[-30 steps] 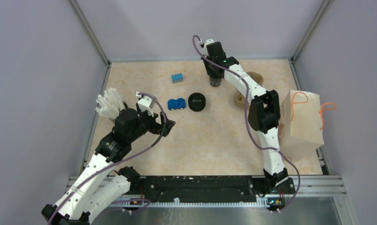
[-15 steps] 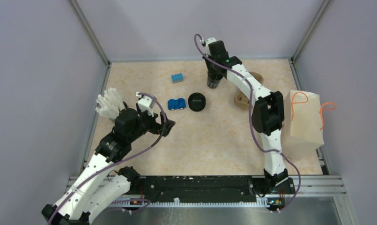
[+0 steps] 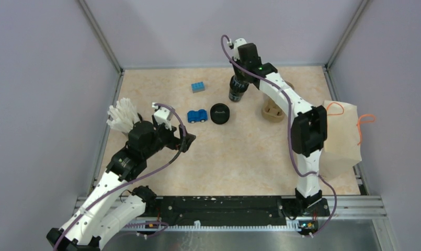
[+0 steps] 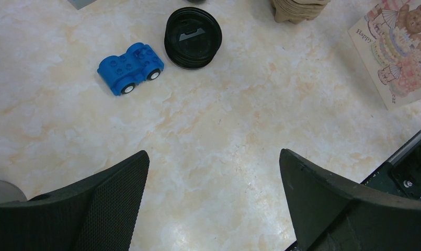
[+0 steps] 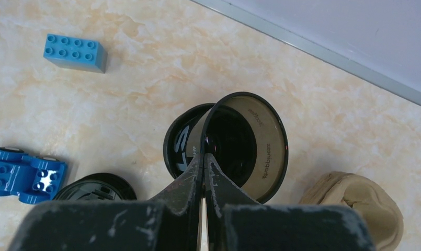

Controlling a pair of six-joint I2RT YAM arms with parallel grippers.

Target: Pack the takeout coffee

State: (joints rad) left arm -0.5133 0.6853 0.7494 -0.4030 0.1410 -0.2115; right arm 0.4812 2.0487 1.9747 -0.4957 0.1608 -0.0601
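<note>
The black coffee cup hangs tilted in my right gripper, whose fingers pinch its rim wall; in the top view the cup is at the back centre, above the table. Its flat black lid lies on the table in the middle, also seen in the left wrist view and the right wrist view. My left gripper is open and empty, high over bare table at the left, well short of the lid.
A blue toy car lies left of the lid, a blue brick behind it. The brown pulp carrier sits right of the cup. A paper bag stands at the right edge. White utensils stand at the left.
My right gripper has lifted the cup and tilted it, shifting slightly left and nearer; its arm swung right. The left arm has not moved.
</note>
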